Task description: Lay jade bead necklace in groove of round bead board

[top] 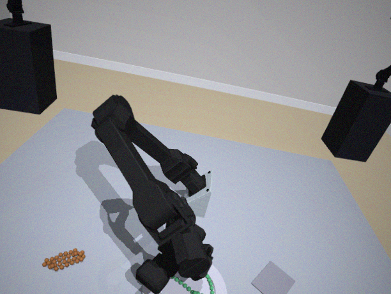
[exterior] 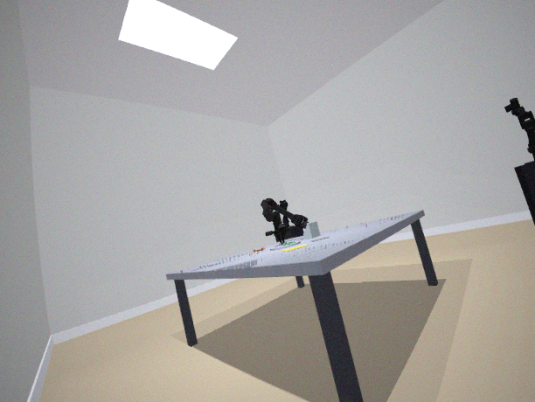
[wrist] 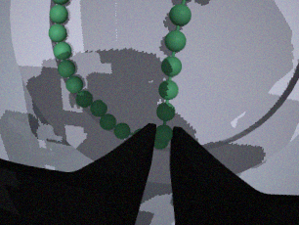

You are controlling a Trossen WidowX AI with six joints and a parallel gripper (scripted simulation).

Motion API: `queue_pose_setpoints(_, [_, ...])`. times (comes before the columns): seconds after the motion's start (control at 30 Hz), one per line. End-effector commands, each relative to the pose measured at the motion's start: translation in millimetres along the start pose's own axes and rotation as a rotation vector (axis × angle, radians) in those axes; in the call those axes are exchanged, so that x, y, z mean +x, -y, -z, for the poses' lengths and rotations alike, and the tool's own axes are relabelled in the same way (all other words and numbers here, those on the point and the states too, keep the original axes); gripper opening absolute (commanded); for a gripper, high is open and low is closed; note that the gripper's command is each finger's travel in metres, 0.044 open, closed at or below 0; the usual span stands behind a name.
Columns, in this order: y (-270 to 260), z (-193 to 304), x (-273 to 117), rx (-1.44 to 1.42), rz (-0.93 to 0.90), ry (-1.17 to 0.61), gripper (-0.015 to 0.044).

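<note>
The jade bead necklace [top: 209, 282] [exterior: 288, 243] [wrist: 176, 41] lies over the pale round bead board [top: 220, 282] [wrist: 239, 64]. In the wrist view its left stretch runs beside a dark curved line, while the other stretch crosses the board's inside. The groove shows as a bare dark arc at the right. My gripper [wrist: 162, 132] is low over the board, its fingers nearly together and shut on a bead where the two stretches meet. In the top view the arm hides the fingertips and part of the board.
An orange bead string [top: 64, 259] [exterior: 257, 251] lies on the table left of the board. A flat grey square [top: 273, 278] lies to the right. A pale upright bracket [top: 201, 204] [exterior: 312, 230] stands behind the wrist. A yellow strip [exterior: 295, 248] lies near the board.
</note>
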State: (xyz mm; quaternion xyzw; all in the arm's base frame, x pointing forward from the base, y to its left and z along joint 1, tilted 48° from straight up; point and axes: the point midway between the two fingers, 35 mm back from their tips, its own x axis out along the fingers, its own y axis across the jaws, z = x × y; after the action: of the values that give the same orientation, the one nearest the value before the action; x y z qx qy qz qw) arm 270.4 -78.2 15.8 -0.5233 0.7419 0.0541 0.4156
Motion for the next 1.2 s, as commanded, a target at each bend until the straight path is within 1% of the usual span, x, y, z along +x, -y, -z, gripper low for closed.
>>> queue_pose_setpoints(0.0, [2.2, 0.8, -2.2, 0.004, 0.004, 0.003, 0.0])
queue_pose_setpoints(0.17, [10.9, 10.7, -2.2, 0.004, 0.004, 0.003, 0.0])
queue_pose_setpoints(0.43, [11.2, 11.1, -1.9, 0.004, 0.004, 0.003, 0.0])
queue_pose_setpoints(0.63, [11.2, 11.1, 5.2, 0.004, 0.004, 0.002, 0.0])
queue_pose_setpoints(1.17, [11.2, 11.1, -2.2, 0.004, 0.004, 0.003, 0.042])
